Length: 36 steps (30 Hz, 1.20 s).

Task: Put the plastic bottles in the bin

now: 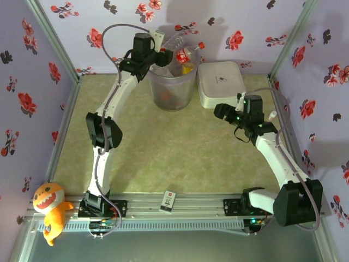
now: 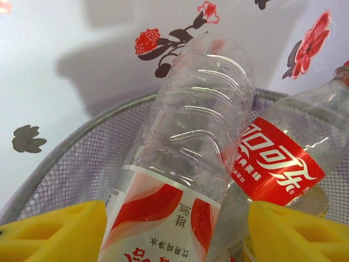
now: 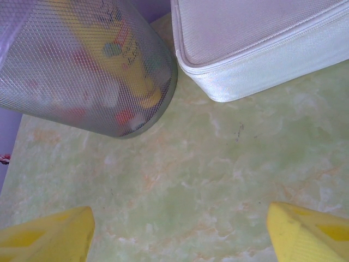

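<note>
My left gripper: 2 yellow wedge pads flank a ribbed clear bottle with a red-and-white swirl label. I cannot tell whether it is gripped or loose. At its 3 o'clock is a second bottle, its red label bearing white Chinese Coca-Cola script. Both sit over the bin, translucent grey with a fine mesh texture.

My right gripper is spread wide with nothing between the fingers, above the green marbled table. The bin is at 11 o'clock and a white textured box at 1 o'clock.

Grey mesh bin, red-labelled clear bottles
</note>
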Each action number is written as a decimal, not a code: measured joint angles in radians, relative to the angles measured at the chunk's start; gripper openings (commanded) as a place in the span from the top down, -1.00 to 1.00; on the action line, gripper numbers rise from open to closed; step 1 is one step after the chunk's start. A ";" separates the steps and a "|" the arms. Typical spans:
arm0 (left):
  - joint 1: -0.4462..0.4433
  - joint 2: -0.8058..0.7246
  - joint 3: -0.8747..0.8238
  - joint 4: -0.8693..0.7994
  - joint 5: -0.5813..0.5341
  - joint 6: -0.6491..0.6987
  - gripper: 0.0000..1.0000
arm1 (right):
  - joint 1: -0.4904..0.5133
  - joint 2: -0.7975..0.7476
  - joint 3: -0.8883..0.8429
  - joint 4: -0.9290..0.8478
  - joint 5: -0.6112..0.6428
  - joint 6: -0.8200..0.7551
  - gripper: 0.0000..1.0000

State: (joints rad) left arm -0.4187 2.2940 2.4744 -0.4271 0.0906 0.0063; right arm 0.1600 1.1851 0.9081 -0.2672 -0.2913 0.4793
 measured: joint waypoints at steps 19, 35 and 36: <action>0.007 0.027 0.012 0.009 -0.010 -0.005 -0.39 | 0.000 0.000 0.000 0.000 0.000 0.000 -0.66; 0.007 -0.248 -0.123 -0.013 -0.046 0.000 -0.89 | 0.000 -0.027 0.005 -0.022 0.031 -0.019 -0.78; 0.007 -0.323 -0.204 -0.007 -0.061 0.001 -0.90 | 0.000 -0.034 0.005 -0.024 0.037 -0.027 -0.80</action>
State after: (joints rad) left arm -0.4114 1.9713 2.2704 -0.4339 0.0296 0.0074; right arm 0.1600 1.1511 0.9134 -0.2916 -0.2543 0.4522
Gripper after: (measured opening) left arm 0.944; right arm 0.885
